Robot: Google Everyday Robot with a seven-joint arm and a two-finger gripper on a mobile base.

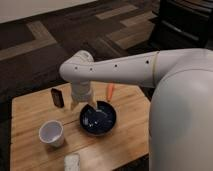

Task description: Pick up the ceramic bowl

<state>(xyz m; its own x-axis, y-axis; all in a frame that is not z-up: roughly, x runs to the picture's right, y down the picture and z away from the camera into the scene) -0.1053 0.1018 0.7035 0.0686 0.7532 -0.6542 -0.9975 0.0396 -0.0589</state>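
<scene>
A: What is the round, shallow dark navy-blue bowl (98, 119) made of?
B: It looks like glazed ceramic, glossy with pale speckles inside. The pale wooden surface (30, 107) under it is smooth with a satin finish.
A: And the claw (83, 105)?
B: It looks like matt off-white plastic. Its fingers are apart over the bowl's left rim. The small white cup (51, 133) has a soft sheen.

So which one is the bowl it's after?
Look at the wooden table, near its middle. The ceramic bowl sits just below the gripper, right of the white cup. It is the wide, shallow, glossy dark-blue dish; the cup is smaller and white.
</scene>
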